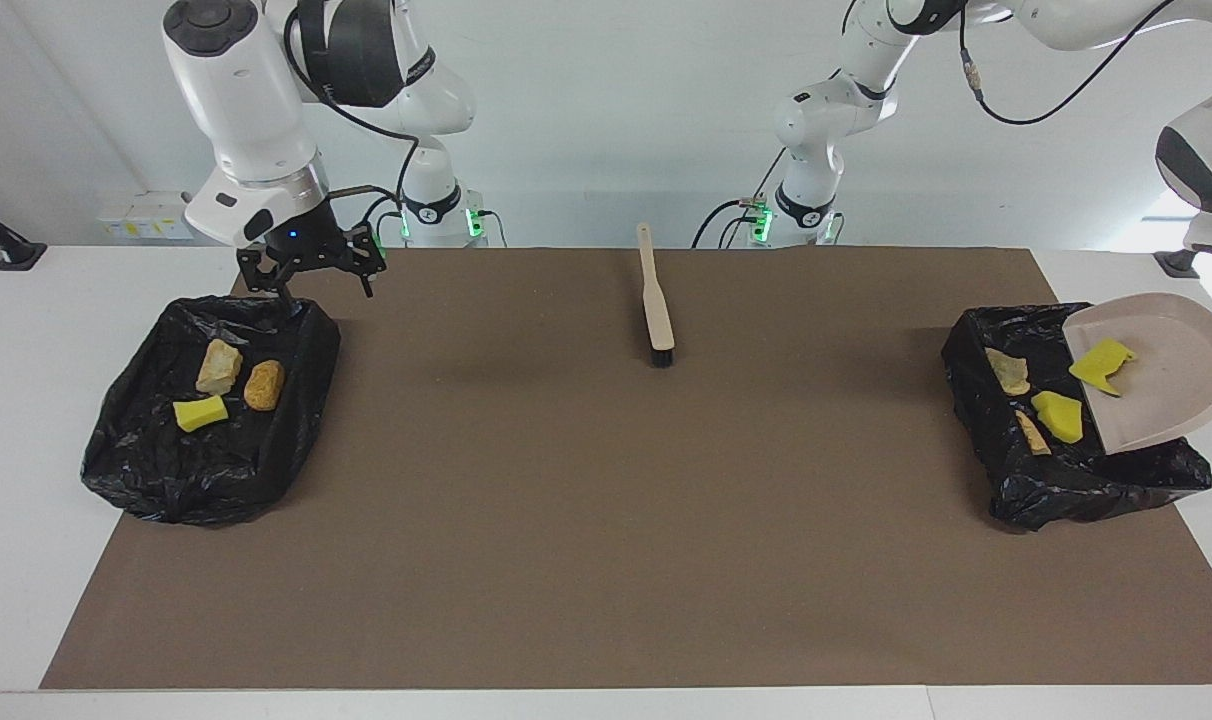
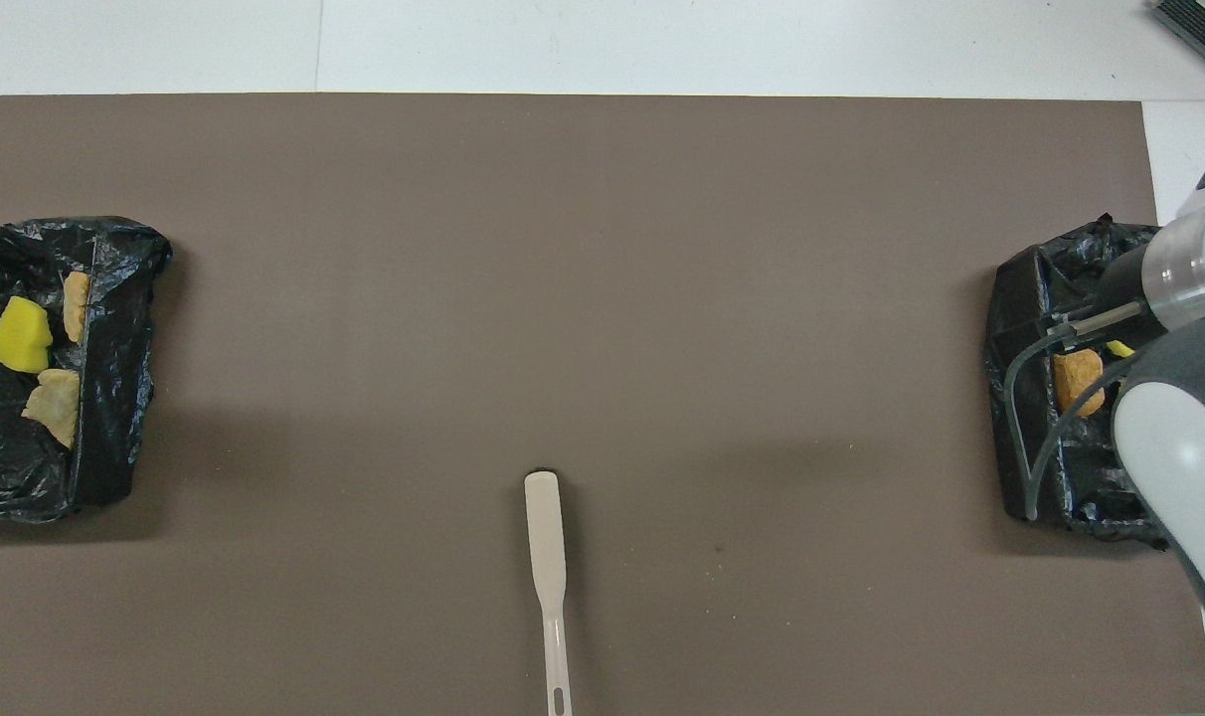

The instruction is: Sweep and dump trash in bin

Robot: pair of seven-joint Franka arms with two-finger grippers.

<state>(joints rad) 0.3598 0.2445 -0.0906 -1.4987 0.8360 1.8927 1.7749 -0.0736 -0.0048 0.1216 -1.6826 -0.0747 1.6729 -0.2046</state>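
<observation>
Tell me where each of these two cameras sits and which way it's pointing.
Facing view: high across the table, looking at the robots; both arms show, the open right gripper over the bin at its end, the left arm tipping the dustpan over the other bin.
Overhead view: high above the robots' end, looking steeply down; only the right arm's links show.
Shared: brush, brown mat and both bins, turned half a turn between the views.
</observation>
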